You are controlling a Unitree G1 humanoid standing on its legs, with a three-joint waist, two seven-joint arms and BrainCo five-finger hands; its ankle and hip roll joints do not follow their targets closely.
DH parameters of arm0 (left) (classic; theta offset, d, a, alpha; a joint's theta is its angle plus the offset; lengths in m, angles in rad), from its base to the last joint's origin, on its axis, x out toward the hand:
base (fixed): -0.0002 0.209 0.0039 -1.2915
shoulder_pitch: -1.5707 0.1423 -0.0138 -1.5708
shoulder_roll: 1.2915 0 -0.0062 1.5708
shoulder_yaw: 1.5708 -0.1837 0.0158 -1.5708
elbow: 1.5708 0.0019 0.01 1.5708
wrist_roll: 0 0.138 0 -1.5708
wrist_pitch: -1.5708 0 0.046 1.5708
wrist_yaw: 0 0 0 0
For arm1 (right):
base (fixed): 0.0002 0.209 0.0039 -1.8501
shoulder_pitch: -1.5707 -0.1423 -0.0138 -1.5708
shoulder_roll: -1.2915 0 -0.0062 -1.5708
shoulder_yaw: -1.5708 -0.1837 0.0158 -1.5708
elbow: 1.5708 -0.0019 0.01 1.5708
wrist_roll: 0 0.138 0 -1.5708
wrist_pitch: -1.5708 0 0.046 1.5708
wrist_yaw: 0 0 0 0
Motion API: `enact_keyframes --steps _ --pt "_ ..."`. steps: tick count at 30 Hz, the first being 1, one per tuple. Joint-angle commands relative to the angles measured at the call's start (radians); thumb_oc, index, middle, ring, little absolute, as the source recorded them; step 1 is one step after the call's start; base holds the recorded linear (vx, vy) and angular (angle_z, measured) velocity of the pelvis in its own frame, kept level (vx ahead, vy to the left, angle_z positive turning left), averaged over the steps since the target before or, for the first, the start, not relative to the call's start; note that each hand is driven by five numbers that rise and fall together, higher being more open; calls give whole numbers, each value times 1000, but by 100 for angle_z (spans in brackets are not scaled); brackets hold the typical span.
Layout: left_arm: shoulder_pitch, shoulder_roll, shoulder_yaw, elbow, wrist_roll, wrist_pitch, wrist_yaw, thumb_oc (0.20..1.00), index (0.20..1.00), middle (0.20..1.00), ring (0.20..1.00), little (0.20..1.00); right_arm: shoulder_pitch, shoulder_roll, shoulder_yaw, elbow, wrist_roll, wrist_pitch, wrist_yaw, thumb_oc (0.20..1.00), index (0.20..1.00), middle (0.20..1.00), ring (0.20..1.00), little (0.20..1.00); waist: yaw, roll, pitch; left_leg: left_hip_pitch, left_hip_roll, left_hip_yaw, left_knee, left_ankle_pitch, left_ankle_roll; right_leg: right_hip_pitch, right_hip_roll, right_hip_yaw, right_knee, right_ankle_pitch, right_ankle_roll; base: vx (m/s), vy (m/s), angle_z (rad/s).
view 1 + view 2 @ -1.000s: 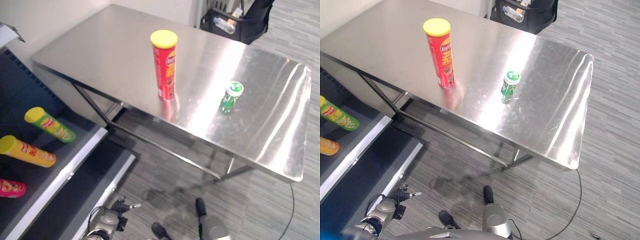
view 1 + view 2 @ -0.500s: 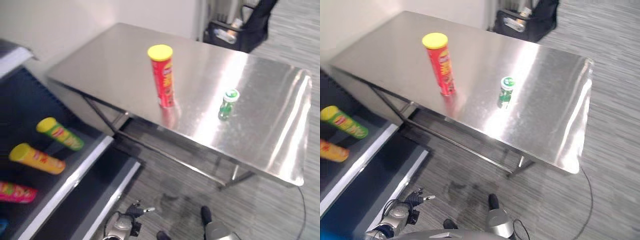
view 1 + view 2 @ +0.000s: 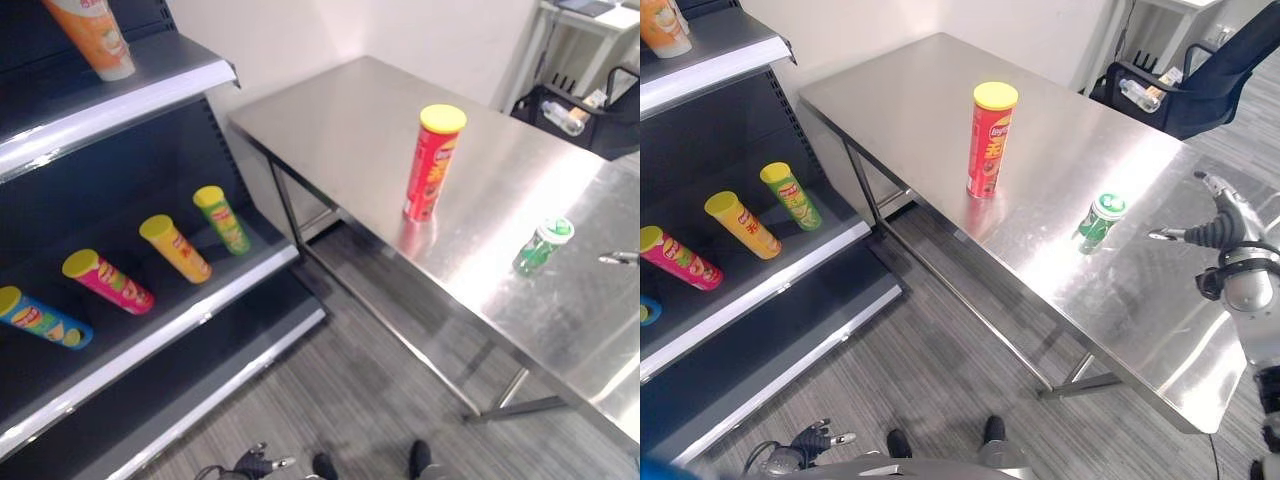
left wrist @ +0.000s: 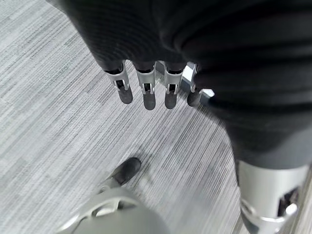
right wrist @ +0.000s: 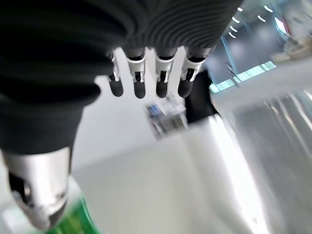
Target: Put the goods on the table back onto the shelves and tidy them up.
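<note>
right hand [image 3: 1228, 222] fingers relaxed, empty, over shiny steel tabletop [image 3: 940, 90] | small green bottle with white cap [image 3: 1098, 221] upright just left of it, nearer than tall red yellow-lidded crisp can [image 3: 990, 140] | left hand [image 4: 151, 87] loose near floor

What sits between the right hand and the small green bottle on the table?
Nothing: in the right eye view, bare steel table separates the open right hand from the green bottle. The red can stands further off, on the bottle's far side.
</note>
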Motion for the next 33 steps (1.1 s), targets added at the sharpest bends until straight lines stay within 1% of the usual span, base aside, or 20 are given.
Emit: enact_keyframes --steps 1,2,8,11,15,19,23,33 --pt "-57 14 3 34 10 -5 -4 1000 1000 1000 1000 1000 -84 -36 18 -14 54 -24 3 1000 1000 1000 1000 1000 13 -6 -1 10 97 49 23 63 -122 -1 -2 17 91 -110 41 14 -40 12" --pt "-53 10 5 43 8 -4 -4 1000 1000 1000 1000 1000 -99 -27 41 -5 59 -23 13 1000 1000 1000 1000 1000 19 -5 -1 10 98 45 25 66 -124 5 0 11 88 -111 38 12 -37 5" --pt "-41 2 2 53 10 -3 -6 1000 1000 1000 1000 1000 -128 -9 91 24 71 -25 28 1000 1000 1000 1000 1000 33 -3 -6 12 104 34 24 72 -127 20 4 -3 82 -115 34 16 -30 3" --pt "-38 -2 -3 51 10 -3 -4 1000 1000 1000 1000 1000 -140 -3 95 25 49 -24 10 1000 1000 1000 1000 1000 36 -2 -8 13 104 29 24 73 -127 23 4 -6 79 -115 33 26 -17 9" --pt "-37 -3 -9 46 9 -4 -2 1000 1000 1000 1000 1000 -152 11 95 36 65 -27 0 1000 1000 1000 1000 1000 38 1 -10 13 103 27 23 72 -125 25 4 -8 77 -115 33 20 -1 4" --pt "-34 -1 -13 42 9 -5 -1 1000 1000 1000 1000 1000 -179 27 121 67 65 -24 -4 1000 1000 1000 1000 1000 43 3 -14 17 100 25 21 66 -123 28 3 -9 74 -113 35 19 0 1" --pt "-33 2 -15 35 -3 -3 7 1000 1000 1000 1000 1000 -210 65 116 93 82 -23 -44 1000 1000 1000 1000 1000 56 13 -18 14 90 18 19 63 -119 30 -5 -15 73 -111 38 53 2 1" --pt "-23 4 -18 32 -7 0 11 1000 1000 1000 1000 1000 -253 76 153 134 71 -8 -50 1000 1000 1000 1000 1000 69 22 -22 14 77 1 16 58 -115 36 -16 -29 75 -111 39 29 2 4"
